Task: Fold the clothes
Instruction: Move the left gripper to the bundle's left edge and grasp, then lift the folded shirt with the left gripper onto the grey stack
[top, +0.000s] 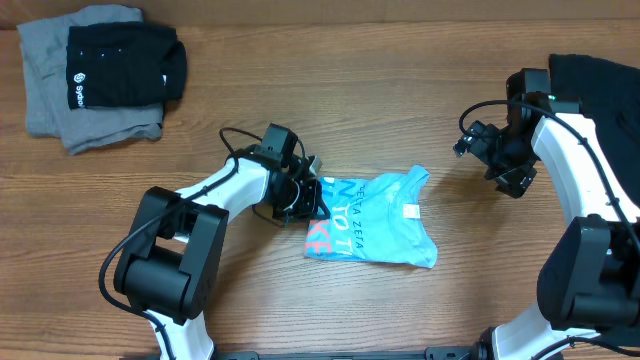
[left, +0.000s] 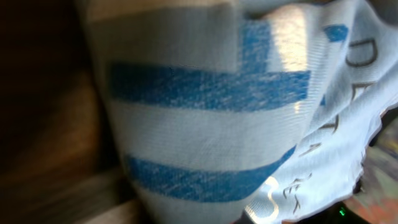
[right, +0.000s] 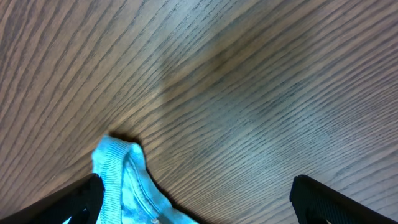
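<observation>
The wooden worktop (top: 400, 60) fills the overhead view. At its 2 o'clock edge lies a dark black garment (top: 600, 90), partly cut off by the frame and overlapped by the right arm. At 10 o'clock sits a folded grey garment (top: 45, 90). Near the middle, slightly toward 5 o'clock, lies the light blue T-shirt (top: 385, 225), bunched into a rough rectangle with its white and pink lettering facing up and a small white label showing. A smaller folded black garment with white print (top: 120, 65) rests on top of the grey one. The left pincer (top: 312, 195) sits at the shirt's 9 o'clock edge, closed on the fabric; its wrist camera shows mostly blue-and-white cloth pressed close to the lens. The right pincer (top: 495, 160) hovers at the shirt's 2 o'clock, apart from it, jaws spread wide and holding nothing; between its dark fingers (right: 62, 199) bare wood shows, with the ribbed collar at the left.
</observation>
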